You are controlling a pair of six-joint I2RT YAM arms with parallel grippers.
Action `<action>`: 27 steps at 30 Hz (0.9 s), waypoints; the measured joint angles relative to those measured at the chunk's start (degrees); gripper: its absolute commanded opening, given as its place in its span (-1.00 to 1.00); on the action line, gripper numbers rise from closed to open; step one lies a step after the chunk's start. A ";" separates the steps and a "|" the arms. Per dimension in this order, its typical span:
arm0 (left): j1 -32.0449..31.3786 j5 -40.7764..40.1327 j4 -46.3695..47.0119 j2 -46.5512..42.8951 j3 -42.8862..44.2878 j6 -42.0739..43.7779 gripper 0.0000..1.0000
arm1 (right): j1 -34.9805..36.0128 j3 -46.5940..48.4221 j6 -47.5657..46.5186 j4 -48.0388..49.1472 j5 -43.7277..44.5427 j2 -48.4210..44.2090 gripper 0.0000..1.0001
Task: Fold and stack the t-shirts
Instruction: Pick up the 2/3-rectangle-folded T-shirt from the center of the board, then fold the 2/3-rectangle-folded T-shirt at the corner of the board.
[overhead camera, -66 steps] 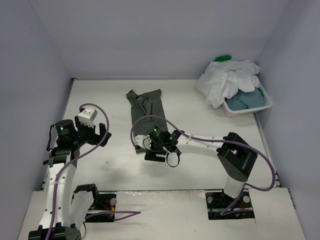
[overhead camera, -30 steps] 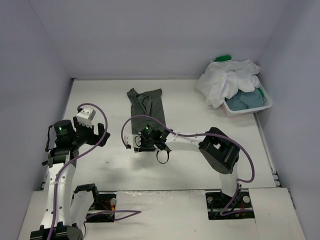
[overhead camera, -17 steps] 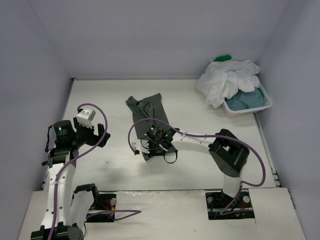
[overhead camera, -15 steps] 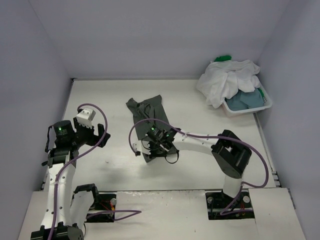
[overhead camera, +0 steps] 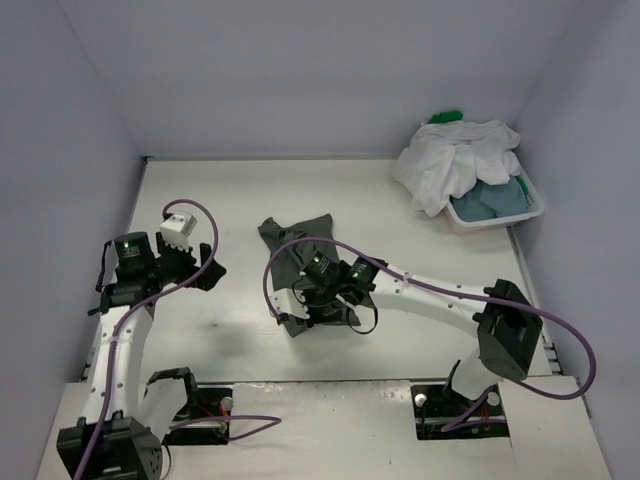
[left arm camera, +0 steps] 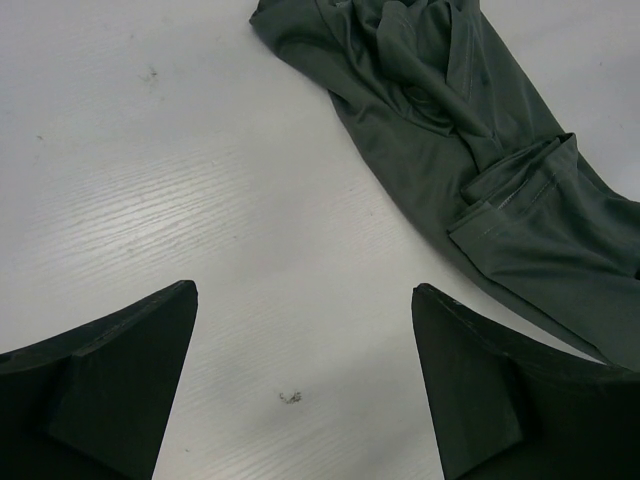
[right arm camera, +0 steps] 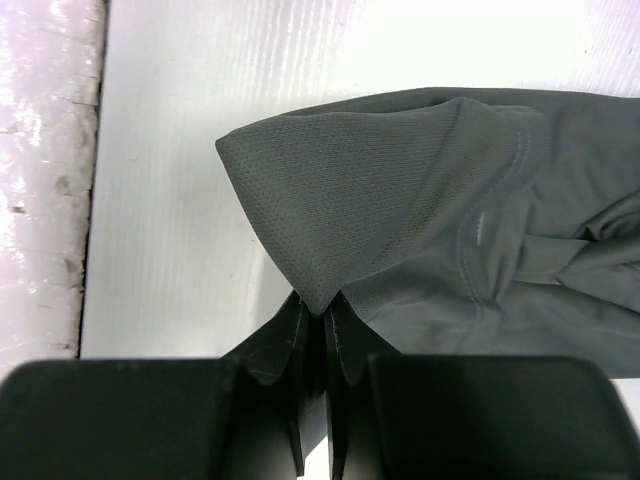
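Here, dark grey t-shirt (right arm camera: 420, 190), rumpled, corner pinched in right fingers (right arm camera: 283, 348)

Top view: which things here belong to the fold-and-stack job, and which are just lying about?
Job:
dark grey t-shirt, a corner pinched in the right claw
white t-shirt, heaped over the basket
green t-shirt, showing behind the white one
blue-grey t-shirt, in the basket

Lying about:
white basket
purple cables on the arms
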 measured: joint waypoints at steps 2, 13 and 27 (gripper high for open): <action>-0.31 0.94 1.07 3.32 0.57 0.02 0.62 | 0.11 0.00 0.00 -0.55 -0.44 -1.05 -1.00; -16.20 -1.38 8.15 34.88 22.71 0.68 -1.00 | 0.09 0.76 -0.02 -1.66 -0.48 -2.01 -1.00; -27.47 -1.01 6.80 59.41 36.94 -2.05 -1.00 | -2.34 1.31 0.00 -1.81 -0.96 -2.01 -1.00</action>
